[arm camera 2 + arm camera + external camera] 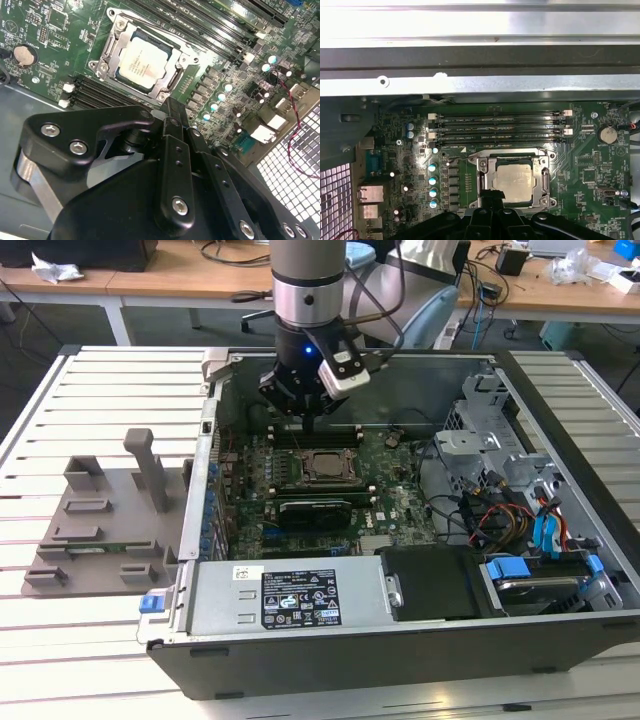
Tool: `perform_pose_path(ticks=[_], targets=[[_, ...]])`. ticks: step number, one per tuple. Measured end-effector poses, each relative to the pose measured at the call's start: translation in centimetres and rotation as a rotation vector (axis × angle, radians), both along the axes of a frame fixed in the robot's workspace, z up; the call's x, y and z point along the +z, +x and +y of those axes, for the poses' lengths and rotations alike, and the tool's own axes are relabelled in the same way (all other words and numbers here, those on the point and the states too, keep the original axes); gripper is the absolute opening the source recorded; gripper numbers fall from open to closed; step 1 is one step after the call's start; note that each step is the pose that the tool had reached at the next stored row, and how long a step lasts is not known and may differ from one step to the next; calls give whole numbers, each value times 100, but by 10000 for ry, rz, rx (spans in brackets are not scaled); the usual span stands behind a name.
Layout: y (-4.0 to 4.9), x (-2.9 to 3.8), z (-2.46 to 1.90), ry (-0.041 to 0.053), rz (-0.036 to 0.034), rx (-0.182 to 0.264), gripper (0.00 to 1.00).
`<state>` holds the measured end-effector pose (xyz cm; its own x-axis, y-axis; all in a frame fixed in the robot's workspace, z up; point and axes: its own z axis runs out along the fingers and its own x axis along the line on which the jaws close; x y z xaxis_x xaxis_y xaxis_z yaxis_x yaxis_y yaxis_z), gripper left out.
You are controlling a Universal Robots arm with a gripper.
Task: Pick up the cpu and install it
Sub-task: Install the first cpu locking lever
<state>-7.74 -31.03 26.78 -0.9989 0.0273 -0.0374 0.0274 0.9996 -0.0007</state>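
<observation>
The cpu (322,466) (142,62) (515,182), a flat silver-grey square, lies in the motherboard socket inside the open computer case. The metal socket frame (107,55) (482,175) surrounds it. My gripper (306,412) (172,106) (492,196) hangs a little above the board, just beside the socket's edge on the side of the memory slots. Its black fingers stand together with nothing between them. It is not touching the cpu.
A grey plastic holder tray (100,530) lies on the slatted table at the exterior view's left. Memory slots (500,127), the power supply (290,595), a drive cage (480,430) and blue cables (550,530) crowd the case. The case wall (470,80) runs close by.
</observation>
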Motion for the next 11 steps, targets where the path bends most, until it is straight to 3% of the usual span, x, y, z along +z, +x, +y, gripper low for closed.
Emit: perform_pose_path(ticks=[11], targets=[[-79, -1, 0, 0, 0, 0, 11]])
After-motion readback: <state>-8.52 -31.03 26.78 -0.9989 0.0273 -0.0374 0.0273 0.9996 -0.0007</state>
